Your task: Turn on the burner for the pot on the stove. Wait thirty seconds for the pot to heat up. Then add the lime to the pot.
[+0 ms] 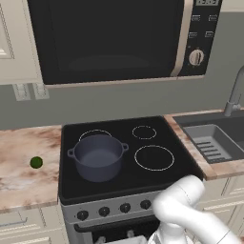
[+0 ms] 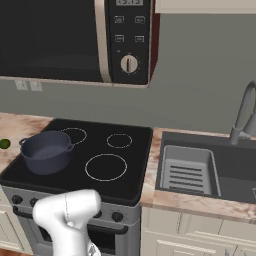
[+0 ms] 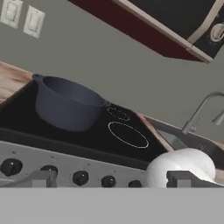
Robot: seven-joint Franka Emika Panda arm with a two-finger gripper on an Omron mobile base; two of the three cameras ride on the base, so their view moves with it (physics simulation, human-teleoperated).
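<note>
The dark grey-blue pot (image 1: pixel 98 156) (image 2: pixel 46 151) (image 3: pixel 65 103) stands lidless on the front left ring of the black glass stove (image 1: pixel 143 180) (image 2: pixel 127 176) (image 3: pixel 87 141). The small green lime (image 1: pixel 36 162) (image 2: pixel 4 144) lies on the marble counter left of the stove. A row of black knobs (image 1: pixel 104 211) (image 2: pixel 117 216) (image 3: pixel 80 177) runs along the steel front. In the hand view my gripper (image 3: pixel 113 179) is open and empty, low in front of the knobs and level with them. The arm's white elbow (image 1: pixel 178 200) (image 2: pixel 67 210) rises before the stove front.
A black microwave (image 1: pixel 109 38) (image 2: pixel 50 35) hangs over the stove. To the right, a sink (image 1: pixel 214 140) (image 2: pixel 187 170) with a grey faucet (image 1: pixel 234 93) (image 2: pixel 243 112) is set in the counter. Marble counter (image 1: pixel 19 181) runs left of the stove, wall outlets (image 1: pixel 29 90) above it.
</note>
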